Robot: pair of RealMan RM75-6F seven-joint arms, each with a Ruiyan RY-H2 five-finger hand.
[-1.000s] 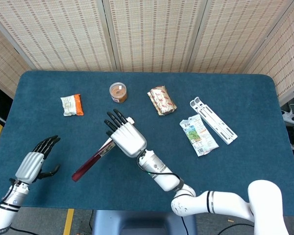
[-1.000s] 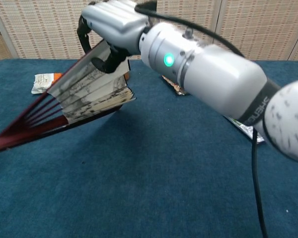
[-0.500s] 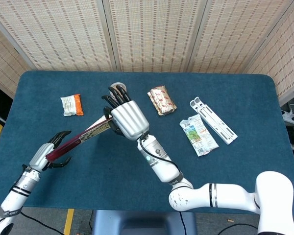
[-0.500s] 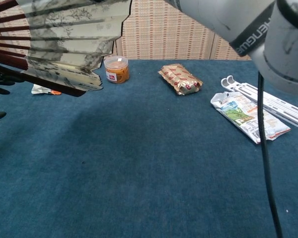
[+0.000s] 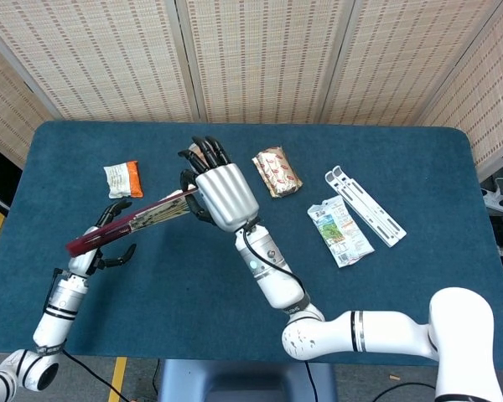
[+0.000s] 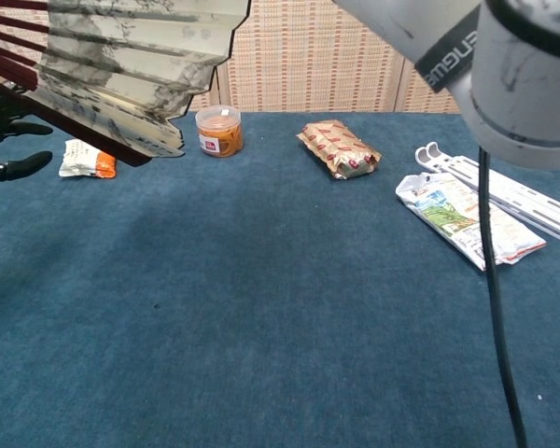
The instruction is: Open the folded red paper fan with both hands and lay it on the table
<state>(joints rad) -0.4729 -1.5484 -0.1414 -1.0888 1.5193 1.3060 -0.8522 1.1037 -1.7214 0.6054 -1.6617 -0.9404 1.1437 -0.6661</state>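
The red paper fan [image 5: 151, 219] is partly spread and held off the table, its pale printed paper [image 6: 131, 75] filling the chest view's upper left. My right hand [image 5: 222, 193] grips the fan's paper end from above, over the table's left middle. The dark red ribs slant down to the left. My left hand [image 5: 109, 236] is raised at that rib end, with fingers above the ribs and the thumb below. In the chest view its fingers [image 6: 9, 166] stay apart, with a gap to the ribs. The right hand itself is above the chest view's top edge.
An orange-and-white snack packet [image 5: 122, 179] lies at the left. A small jar [image 5: 203, 157] and a gold-red packet [image 5: 277, 172] sit at the back. A green-white pouch [image 5: 340, 231] and a white plastic bracket [image 5: 365, 205] lie to the right. My right forearm [image 6: 504, 75] crosses the chest view's top right.
My right hand lifted the fan off the table and swung it up toward the back left, and it spread partly. My left hand moved over the table to the rib end.
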